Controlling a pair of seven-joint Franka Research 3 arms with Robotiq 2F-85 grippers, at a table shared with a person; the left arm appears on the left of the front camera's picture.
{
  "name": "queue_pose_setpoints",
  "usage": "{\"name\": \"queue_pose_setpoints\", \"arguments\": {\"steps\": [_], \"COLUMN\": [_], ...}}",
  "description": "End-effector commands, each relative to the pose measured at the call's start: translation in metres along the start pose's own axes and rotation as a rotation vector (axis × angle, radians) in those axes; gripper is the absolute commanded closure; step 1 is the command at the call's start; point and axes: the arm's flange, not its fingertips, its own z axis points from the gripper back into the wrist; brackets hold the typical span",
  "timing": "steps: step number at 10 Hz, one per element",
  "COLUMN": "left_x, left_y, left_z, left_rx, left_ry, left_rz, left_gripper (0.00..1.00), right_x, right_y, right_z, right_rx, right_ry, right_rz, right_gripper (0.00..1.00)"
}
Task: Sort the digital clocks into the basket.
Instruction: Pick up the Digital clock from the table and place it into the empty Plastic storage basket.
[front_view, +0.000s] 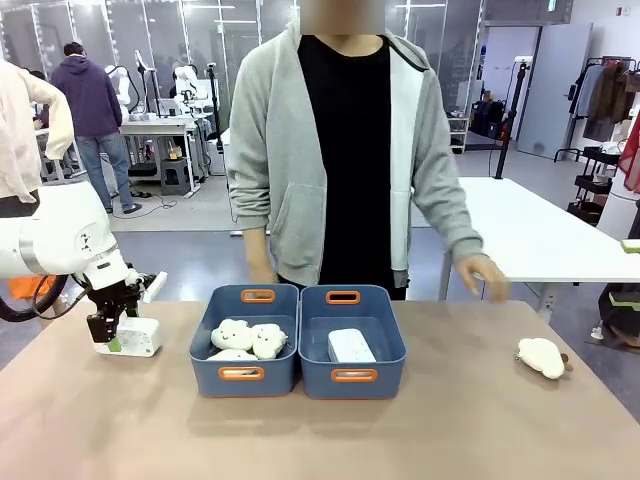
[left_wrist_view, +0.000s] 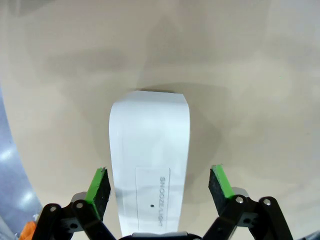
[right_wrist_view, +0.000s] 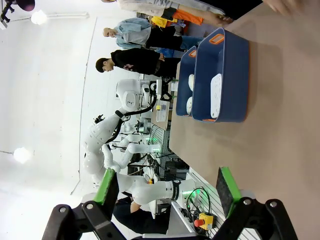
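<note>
A: Left to right, what's on the bench (front_view: 320, 440)?

B: Far left: left gripper (front_view: 105, 335) points down over the first clock (front_view: 130, 338). It's a white block standing upright on the bench, well left of the bins.

A: Pinched?

B: No. On the left wrist cam the fingers (left_wrist_view: 98, 187) are spread, one green pad on each side of the block. Bench shows in both gaps, and one pad sits closer than the other. The top face carries print with "SNOOZE" in it.

A: Middle?

B: Two blue bins side by side, touching. The twin bin (front_view: 205, 380) on the left holds plush sheep (front_view: 250, 338). The basket (front_view: 385, 380) on the right holds the second clock (front_view: 351, 347), flat on its floor. A person (front_view: 340, 150) stands just behind both, with one hand (front_view: 487, 275) above the far right of the bench.

A: Right side?

B: A loose sheep (front_view: 543, 357) lies on the bench near the right edge, well apart from the bins. Right gripper (right_wrist_view: 167, 187) has its fingers wide apart with nothing between them, and its cam looks across the bench at the bins.
</note>
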Motion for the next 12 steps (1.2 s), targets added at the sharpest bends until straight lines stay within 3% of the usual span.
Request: {"name": "queue_pose_setpoints", "arguments": {"steps": [1,2,4,8,11,12], "left_x": [-0.001,-0.004,-0.008,-0.011,-0.061,-0.079], "left_y": [0.018,0.018,0.016,0.007,-0.04,-0.059], "left_z": [-0.005,-0.008,-0.01,0.003,0.086,0.109], "left_rx": [0.028,0.013,-0.008,-0.05,-0.076,-0.052], "left_ry": [0.026,0.035,0.036,-0.056,-0.339,-0.483], "left_rz": [0.036,0.041,0.051,0.107,0.218,0.208], "left_gripper": [0.21,0.58,1.0,1.0,1.0,1.0], "right_x": [-0.002,-0.002,-0.002,-0.002,-0.002,-0.002], "right_y": [0.002,0.002,0.002,0.002,0.002,0.002], "right_z": [0.001,0.001,0.001,0.001,0.001,0.001], "right_rx": [-0.003,-0.003,-0.003,-0.003,-0.003,-0.003], "right_ry": [0.007,0.007,0.007,0.007,0.007,0.007], "right_rz": [-0.016,-0.016,-0.016,-0.016,-0.016,-0.016], "right_gripper": [0.0,0.0,0.0,0.0,0.0,0.0]}}
